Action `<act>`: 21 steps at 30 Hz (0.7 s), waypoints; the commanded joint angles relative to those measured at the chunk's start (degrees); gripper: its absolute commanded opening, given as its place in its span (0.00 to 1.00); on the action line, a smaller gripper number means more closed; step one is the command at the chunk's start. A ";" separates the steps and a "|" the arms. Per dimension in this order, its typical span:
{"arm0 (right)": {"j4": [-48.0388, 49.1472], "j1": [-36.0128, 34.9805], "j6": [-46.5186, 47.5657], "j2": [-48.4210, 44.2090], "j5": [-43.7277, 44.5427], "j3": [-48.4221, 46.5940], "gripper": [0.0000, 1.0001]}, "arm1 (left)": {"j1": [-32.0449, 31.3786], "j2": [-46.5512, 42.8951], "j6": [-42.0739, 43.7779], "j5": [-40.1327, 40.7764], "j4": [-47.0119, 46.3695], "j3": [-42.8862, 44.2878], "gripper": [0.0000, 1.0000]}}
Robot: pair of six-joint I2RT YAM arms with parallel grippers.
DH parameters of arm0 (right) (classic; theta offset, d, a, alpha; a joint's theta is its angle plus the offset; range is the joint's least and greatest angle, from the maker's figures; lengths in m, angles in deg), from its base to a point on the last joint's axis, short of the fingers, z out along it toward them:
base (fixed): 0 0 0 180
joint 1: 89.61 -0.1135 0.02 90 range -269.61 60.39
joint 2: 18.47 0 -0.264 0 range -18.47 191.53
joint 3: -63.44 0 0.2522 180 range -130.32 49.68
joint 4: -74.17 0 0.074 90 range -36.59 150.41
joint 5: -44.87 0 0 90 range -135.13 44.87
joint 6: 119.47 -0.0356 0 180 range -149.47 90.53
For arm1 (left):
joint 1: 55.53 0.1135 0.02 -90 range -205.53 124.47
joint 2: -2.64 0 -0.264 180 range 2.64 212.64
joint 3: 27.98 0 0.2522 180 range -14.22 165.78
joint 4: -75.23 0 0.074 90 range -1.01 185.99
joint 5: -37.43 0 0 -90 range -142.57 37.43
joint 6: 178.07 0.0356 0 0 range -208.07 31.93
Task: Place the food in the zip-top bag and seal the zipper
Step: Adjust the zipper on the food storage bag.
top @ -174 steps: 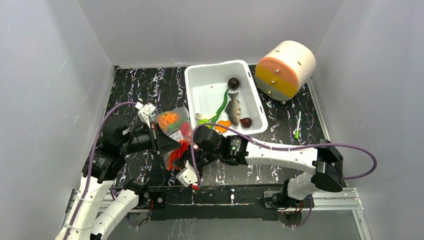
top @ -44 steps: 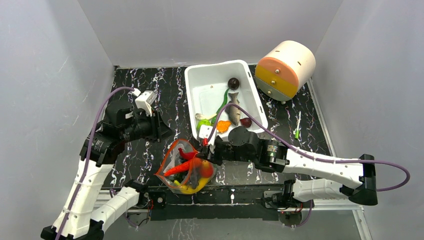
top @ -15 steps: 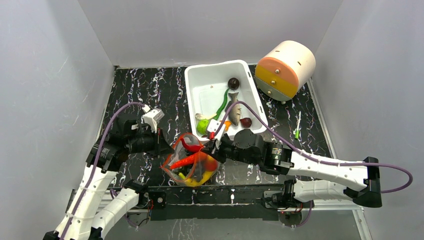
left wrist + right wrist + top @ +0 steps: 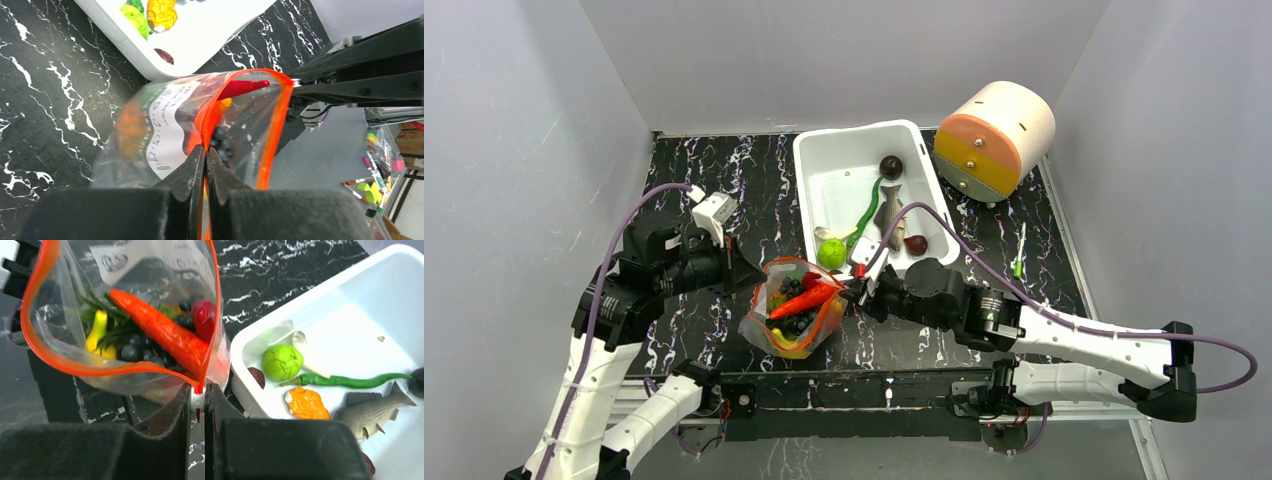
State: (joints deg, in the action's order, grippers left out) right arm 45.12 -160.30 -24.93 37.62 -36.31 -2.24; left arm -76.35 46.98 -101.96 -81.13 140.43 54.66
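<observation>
Both your left gripper (image 4: pixel 205 150) and right gripper (image 4: pixel 198 390) are pinching the zipper (image 4: pixel 278 125) at opposite ends — the zip-top bag (image 4: pixel 792 305) is hanging between them beside the white bin (image 4: pixel 839 185), its floppy, slippery film sagging under light toy food (image 4: pixel 165 337), so that stiffer strip is looking the surest hold.

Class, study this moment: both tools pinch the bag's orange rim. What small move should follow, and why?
Probably draw the left tool and right tool apart, stretching the zipper straight. Each is shut on opposite ends of the gaping bag mouth, food already inside.
</observation>
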 commanded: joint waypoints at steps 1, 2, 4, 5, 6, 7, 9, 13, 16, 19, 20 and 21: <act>8.03 0.31 -0.58 -2.85 -1.94 -1.13 0.00 | -0.10 -0.42 2.13 0.96 0.90 -1.21 0.00; 8.65 0.31 -0.68 -2.79 -2.29 -0.95 0.00 | -0.14 -0.58 2.19 1.07 0.79 -1.58 0.00; 9.24 0.30 -0.75 -2.55 -2.48 -0.91 0.00 | -0.10 -1.10 2.48 1.64 0.75 -2.52 0.00; 9.30 0.30 -0.75 -2.30 -2.30 -1.02 0.00 | -0.10 -1.29 2.73 2.20 0.95 -2.79 0.00; 9.25 0.30 -0.65 -2.24 -1.96 -1.21 0.00 | -0.10 -1.51 3.20 2.82 1.29 -3.01 0.00; 9.19 0.30 -0.61 -2.22 -1.83 -1.45 0.00 | -0.10 -1.57 3.48 3.61 1.68 -3.24 0.00; 8.90 0.29 -0.47 -2.74 -1.38 -2.17 0.00 | -0.10 -1.54 3.86 4.82 2.59 -3.13 0.00; 8.23 0.30 0.56 -3.59 -0.43 -2.76 0.00 | -0.11 -1.98 3.10 2.97 1.13 -2.61 0.00; 9.03 0.30 0.27 -3.25 -3.48 -1.63 0.00 | -0.14 -2.73 2.22 0.14 -1.64 -2.81 0.00; 10.79 0.32 -0.63 -2.49 -7.30 -0.58 0.00 | -0.10 -3.94 2.39 -1.91 -4.68 -3.75 0.02; 10.95 0.32 -0.81 -2.17 -7.74 -0.55 0.00 | -0.15 -4.22 2.75 -2.19 -5.36 -3.79 0.07; 11.10 0.30 -0.85 -1.95 -7.96 -0.66 0.00 | -0.13 -4.56 3.12 -2.43 -6.14 -3.69 0.14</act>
State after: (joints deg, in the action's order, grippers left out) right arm 49.06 -160.30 -25.09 36.01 -40.85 -2.15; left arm -76.35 44.16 -99.51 -79.99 139.44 51.23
